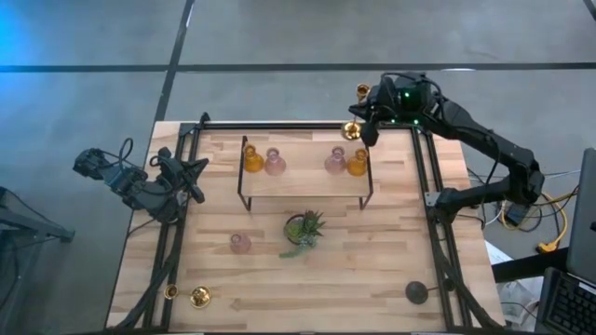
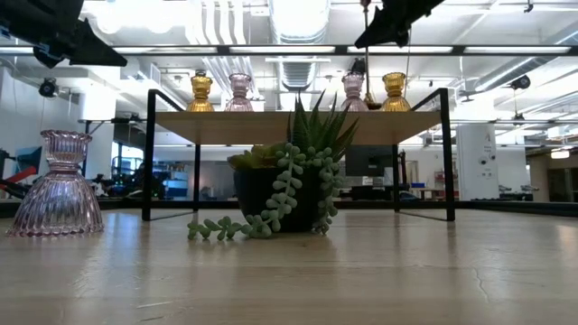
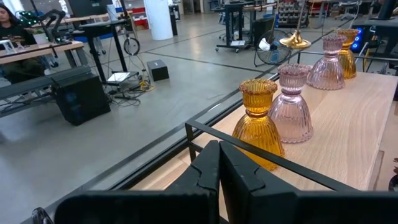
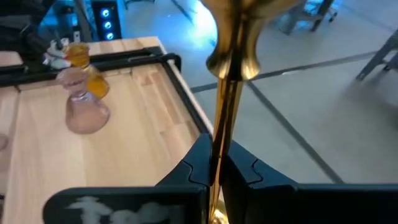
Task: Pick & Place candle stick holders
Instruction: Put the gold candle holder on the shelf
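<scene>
From the high view, your right gripper (image 1: 371, 121) sits at about one o'clock over the bench's (image 1: 391, 270) far right corner, clamped on a gold candle stick holder (image 1: 354, 130) whose round base shows just beside the shelf (image 1: 307, 194). On that shelf stand two amber glass holders (image 1: 252, 159) and two pink glass holders (image 1: 275, 163). Another pink one (image 1: 241, 243) stands on the bench at nine o'clock of the plant (image 1: 304, 228); a second gold stick (image 1: 199, 297) lies near the seven o'clock corner, a black one (image 1: 416, 292) toward five o'clock. Your left gripper (image 1: 191, 177) waits at nine o'clock, fingers together, empty.

In the low view, the four glass holders line the shelf top behind the plant, and the loose pink one stands at nine o'clock.

The left wrist view shows its fingers (image 3: 208, 171) shut on nothing, facing the amber and pink glass.

The right wrist view shows the fingers (image 4: 199, 165) pinched tight on the slim gold stem. Expect polished metal to be stiff but slippery and bottom-heavy; grip mid-stem and keep it upright. The glass ones look fragile; take them at the waist.
</scene>
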Robot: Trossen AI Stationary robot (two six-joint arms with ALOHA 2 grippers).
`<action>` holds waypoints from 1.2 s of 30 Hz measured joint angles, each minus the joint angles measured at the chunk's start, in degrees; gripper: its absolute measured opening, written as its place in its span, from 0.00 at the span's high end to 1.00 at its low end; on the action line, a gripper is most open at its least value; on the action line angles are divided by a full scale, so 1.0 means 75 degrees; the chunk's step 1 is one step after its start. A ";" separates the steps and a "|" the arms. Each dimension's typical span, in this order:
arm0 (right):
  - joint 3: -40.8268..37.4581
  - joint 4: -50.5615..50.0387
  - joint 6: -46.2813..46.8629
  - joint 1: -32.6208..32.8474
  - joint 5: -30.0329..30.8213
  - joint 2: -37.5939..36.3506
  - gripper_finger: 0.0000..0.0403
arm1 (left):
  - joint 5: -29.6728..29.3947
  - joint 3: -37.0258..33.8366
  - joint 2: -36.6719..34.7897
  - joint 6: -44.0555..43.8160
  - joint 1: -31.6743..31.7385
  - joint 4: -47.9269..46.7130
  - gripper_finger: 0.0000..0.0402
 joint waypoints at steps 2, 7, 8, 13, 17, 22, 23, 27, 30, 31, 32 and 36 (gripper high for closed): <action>-0.0014 0.0024 0.0106 0.0051 0.0000 -0.0009 0.98 | 0.0000 0.0000 0.0000 0.0000 0.0000 -0.0002 0.98; -0.0028 -0.0027 0.0190 0.0216 0.0005 -0.0016 0.98 | 0.0000 -0.0003 0.0000 0.0000 0.0000 0.0000 0.98; -0.0036 -0.0034 0.0221 0.0253 0.0003 -0.0014 0.98 | 0.0000 -0.0003 0.0000 0.0000 0.0000 0.0000 0.98; -0.0085 -0.0121 0.0307 0.0357 -0.0005 -0.0029 0.98 | 0.0003 -0.0003 0.0000 0.0000 0.0000 0.0000 0.98; -0.0156 -0.0155 0.0352 0.0387 0.0006 0.0082 0.98 | 0.0006 -0.0003 0.0000 0.0000 -0.0003 -0.0003 0.98; -0.0168 -0.0163 0.0433 0.0440 -0.0011 0.0273 0.98 | 0.0006 -0.0003 0.0000 -0.0006 0.0000 -0.0003 0.98; -0.0179 -0.0159 0.0433 0.0454 -0.0014 0.0287 0.98 | 0.0008 -0.0003 0.0000 -0.0006 0.0000 -0.0003 0.98; -0.0236 -0.0165 0.0433 0.0540 -0.0020 0.0327 0.98 | 0.0009 -0.0003 0.0000 -0.0006 -0.0003 -0.0006 0.98; -0.0313 -0.0128 0.0462 0.0582 -0.0023 0.0303 0.98 | 0.0012 -0.0003 0.0000 -0.0006 -0.0003 -0.0012 0.98; -0.0372 -0.0112 0.0460 0.0585 -0.0011 0.0284 0.98 | 0.0012 -0.0004 0.0000 -0.0006 -0.0001 -0.0012 0.98; -0.0447 -0.0074 0.0458 0.0585 0.0008 0.0273 0.98 | 0.0012 -0.0004 0.0000 -0.0006 -0.0002 -0.0012 0.98; -0.0879 0.0541 0.0465 0.0588 0.0019 0.0172 0.98 | 0.0015 -0.0006 0.0000 -0.0006 -0.0001 -0.0015 0.98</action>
